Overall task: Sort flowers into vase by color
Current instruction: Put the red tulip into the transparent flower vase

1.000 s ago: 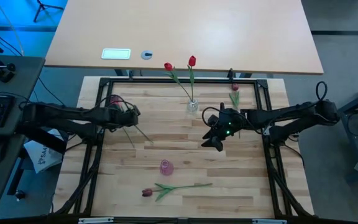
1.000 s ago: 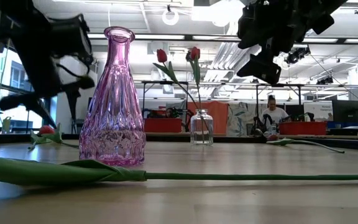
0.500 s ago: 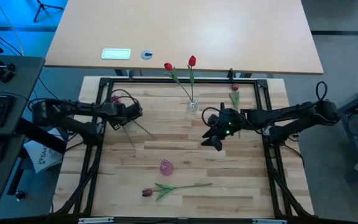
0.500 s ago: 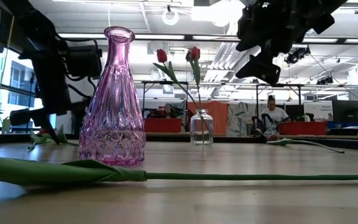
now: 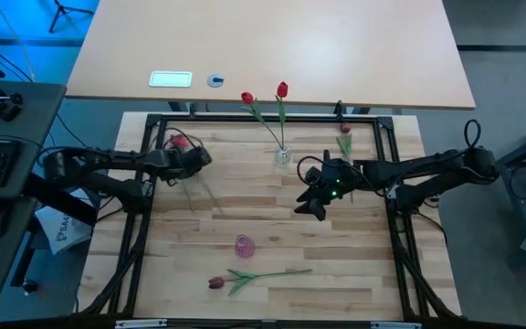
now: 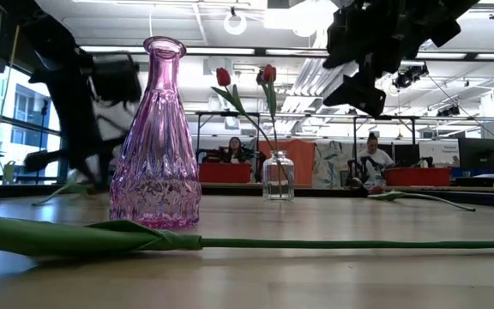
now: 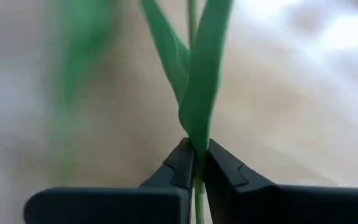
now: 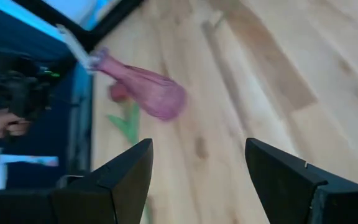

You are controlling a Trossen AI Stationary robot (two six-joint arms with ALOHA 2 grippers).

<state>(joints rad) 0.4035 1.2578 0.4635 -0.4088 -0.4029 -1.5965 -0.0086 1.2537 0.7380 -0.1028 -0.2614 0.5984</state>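
Note:
A red tulip (image 5: 179, 142) lies at the table's far left, its thin stem (image 5: 210, 196) trailing toward the middle. My left gripper (image 5: 196, 159) is shut on its green part. A clear vase (image 5: 283, 155) at the far middle holds two red tulips (image 5: 282, 89) upright. The pink vase (image 5: 244, 245) stands near the front. Beside it a maroon tulip (image 5: 215, 282) lies flat on the wood. Another maroon tulip (image 5: 345, 129) lies at the far right. My right gripper (image 5: 314, 203) hangs open above the middle, holding nothing. My left gripper pinches the red tulip's stem and the base of a green leaf (image 7: 196, 140) between its two fingertips (image 7: 181, 163). The leaves spread out beyond the fingertips. It reaches in from the table's left side. I cannot tell whether the flower is clear of the wood.
A black frame (image 5: 245, 117) borders the wooden top. The maroon tulip's long stem (image 6: 316, 244) lies across the front, right before the pink vase (image 6: 154, 146). Bare wood (image 5: 272, 215) lies between the two vases. People sit in the room beyond the table.
My left gripper has come down onto the red tulip at the far left, edged toward the far edge, and shut on its green part. The tulip's head has shifted slightly toward the table's right. My right arm has kept still.

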